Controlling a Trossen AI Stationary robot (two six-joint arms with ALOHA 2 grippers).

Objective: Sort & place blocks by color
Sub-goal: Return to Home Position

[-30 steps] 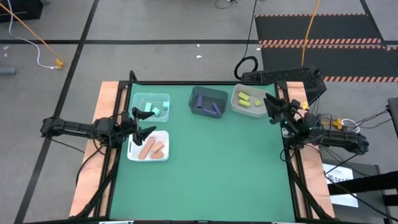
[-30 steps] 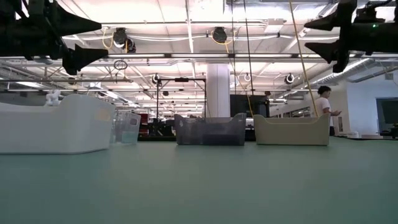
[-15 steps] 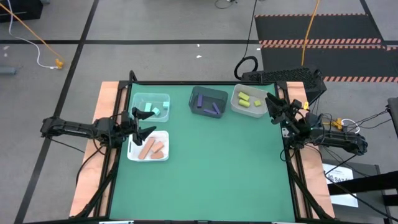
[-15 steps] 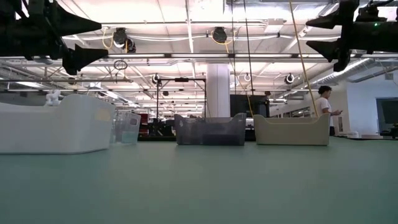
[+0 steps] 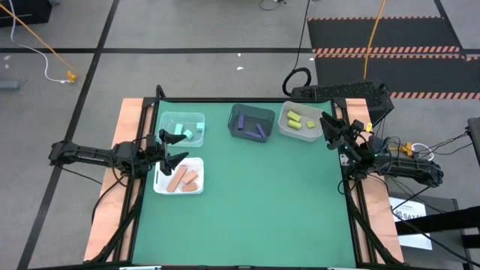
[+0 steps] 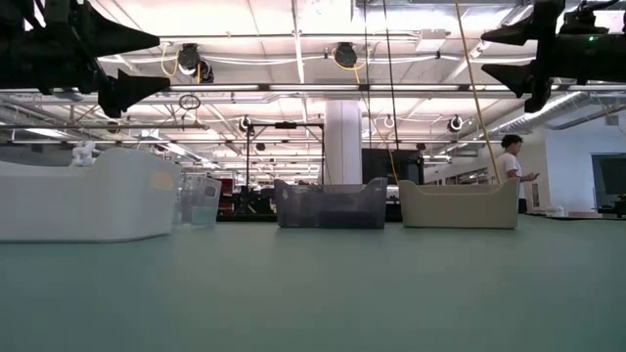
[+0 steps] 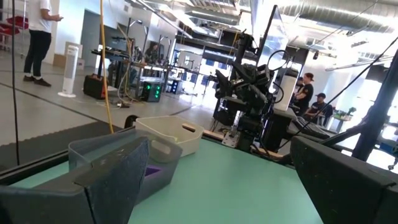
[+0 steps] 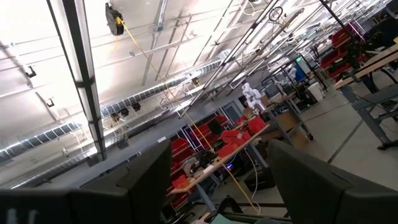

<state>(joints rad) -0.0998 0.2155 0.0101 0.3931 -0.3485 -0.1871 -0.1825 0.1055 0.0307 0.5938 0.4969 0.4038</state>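
Sorting reads as complete; no blocks lie loose on the green table (image 5: 255,210). Salmon blocks (image 5: 184,178) in the white tray (image 5: 196,163); teal blocks (image 5: 185,133) in the clear bin (image 5: 184,115); purple blocks (image 5: 253,129) in the dark bin (image 5: 255,109); yellow-green blocks (image 5: 298,121) in the pale bin (image 5: 289,132).

Left gripper (image 5: 171,148) hangs over the gap between clear bin and white tray, fingers spread, holding nothing; right gripper (image 5: 328,129) is raised at the table's right edge just beside the pale bin, fingers likewise apart and empty (its wrist camera sees much of the ceiling, so it is pitched upward).

For the retreat home: you draw each arm back toward its own side; hold height until past the bin walls; do not sweep across any container, so nothing gets nudged.
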